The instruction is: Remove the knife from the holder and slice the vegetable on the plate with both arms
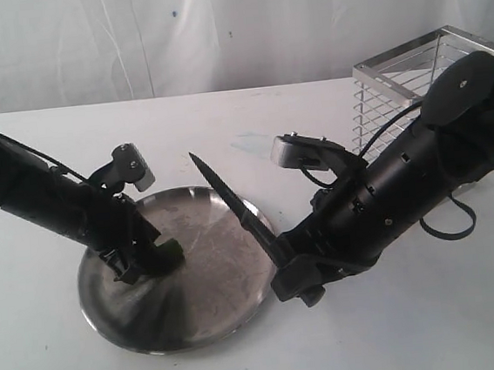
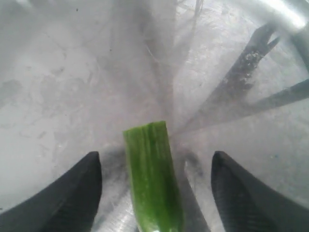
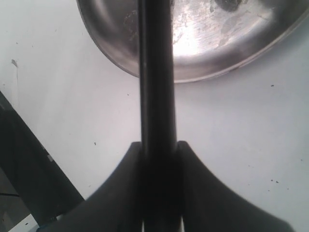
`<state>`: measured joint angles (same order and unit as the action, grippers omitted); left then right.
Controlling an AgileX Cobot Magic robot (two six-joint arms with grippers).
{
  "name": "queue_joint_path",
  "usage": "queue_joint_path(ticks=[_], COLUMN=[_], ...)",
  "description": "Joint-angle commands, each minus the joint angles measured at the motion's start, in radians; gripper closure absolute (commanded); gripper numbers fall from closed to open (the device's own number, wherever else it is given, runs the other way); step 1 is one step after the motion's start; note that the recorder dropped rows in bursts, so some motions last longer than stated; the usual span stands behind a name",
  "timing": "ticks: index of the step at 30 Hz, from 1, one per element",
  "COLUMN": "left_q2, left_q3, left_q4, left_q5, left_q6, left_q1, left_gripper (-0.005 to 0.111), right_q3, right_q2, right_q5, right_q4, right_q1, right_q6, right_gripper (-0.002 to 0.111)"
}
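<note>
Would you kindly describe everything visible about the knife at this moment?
The knife is slim and all dark, with a pointed blackish blade and a round handle. The right pincer is shut on its handle, holding it out of the holder. In the exterior view it slants across the right side of the plate, its tip pointing up and away. The blade does not touch the plate.

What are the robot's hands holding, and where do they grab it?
The right gripper holds the knife by its handle. The left gripper is open around the vegetable, not gripping.
</note>
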<state>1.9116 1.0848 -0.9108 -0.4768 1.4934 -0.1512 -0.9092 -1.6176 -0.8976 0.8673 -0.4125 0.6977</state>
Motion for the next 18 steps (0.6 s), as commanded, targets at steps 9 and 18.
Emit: queue_joint_path(ticks=[9,18], left_q2=[-0.234,-0.275], left_q3=[0.045,0.008], left_q4=[0.014,-0.032], left_q5=[0.053,0.217], left_q6=[-0.034,-0.5], left_q1=[-0.001,0.03], left_gripper=[0.042,0.107], right_q3=[-0.017,-0.176], right_q2=[0.013,-0.144], right_q5=[-0.019,0.187], right_q4=[-0.015,-0.369], right_q1=[-0.058,-0.311], right_q6=[-0.074,-0.615], right_gripper=[0.108,0.108])
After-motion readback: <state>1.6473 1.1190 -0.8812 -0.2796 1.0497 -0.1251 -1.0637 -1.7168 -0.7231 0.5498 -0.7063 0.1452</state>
